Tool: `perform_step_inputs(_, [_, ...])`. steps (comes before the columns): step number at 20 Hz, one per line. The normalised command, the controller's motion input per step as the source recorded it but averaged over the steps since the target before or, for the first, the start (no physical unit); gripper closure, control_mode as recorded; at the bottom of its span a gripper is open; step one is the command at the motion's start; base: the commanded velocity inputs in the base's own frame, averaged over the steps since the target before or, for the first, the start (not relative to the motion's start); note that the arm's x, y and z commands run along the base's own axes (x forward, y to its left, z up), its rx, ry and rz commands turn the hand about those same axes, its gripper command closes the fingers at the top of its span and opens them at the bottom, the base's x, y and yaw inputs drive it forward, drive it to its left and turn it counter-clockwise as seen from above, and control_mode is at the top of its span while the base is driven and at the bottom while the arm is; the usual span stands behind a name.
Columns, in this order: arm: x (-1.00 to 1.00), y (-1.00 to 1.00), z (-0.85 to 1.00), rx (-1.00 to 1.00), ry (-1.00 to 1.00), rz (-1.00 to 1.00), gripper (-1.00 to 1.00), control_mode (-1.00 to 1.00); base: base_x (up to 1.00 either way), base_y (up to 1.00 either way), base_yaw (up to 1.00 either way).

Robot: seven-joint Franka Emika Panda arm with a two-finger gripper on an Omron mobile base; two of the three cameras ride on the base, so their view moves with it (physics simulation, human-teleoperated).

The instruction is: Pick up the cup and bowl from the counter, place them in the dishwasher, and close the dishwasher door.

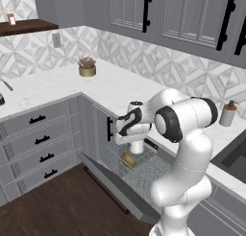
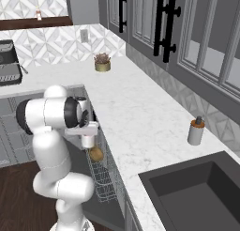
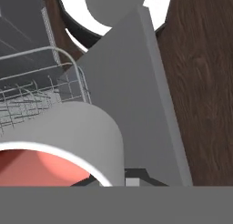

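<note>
The worktop (image 2: 140,117) looks like smooth white marble with faint grey veins. The rack (image 3: 32,89) is thin metal wire. The bowl (image 1: 128,159) looks wooden, the cup (image 3: 73,132) smooth and matt, the floor (image 3: 205,59) dark grained wood.

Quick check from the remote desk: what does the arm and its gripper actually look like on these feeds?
The arm is glossy white, built of rounded, bulbous segments with dark, near-black bands at the joints. No cables show on it, but dark markings show on its base. The gripper hangs from a white, blocky hand with a dark wrist section above it; in the hand view a small light grey fingertip rises at the bottom.
</note>
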Motion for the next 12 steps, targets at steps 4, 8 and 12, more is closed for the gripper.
perform_step_inputs(4, [0.01,0.01,-0.96,0.0,0.0,-0.11,1.0,-1.0,0.0,0.0,0.0])
perform_step_inputs(8, [0.31,0.21,-0.81,-0.09,0.0,-0.12,1.0,-1.0,0.0,0.0,0.0])
perform_step_inputs(12, [0.34,0.16,-0.72,-0.14,0.02,-0.14,1.0,-1.0,0.0,0.0,0.0])
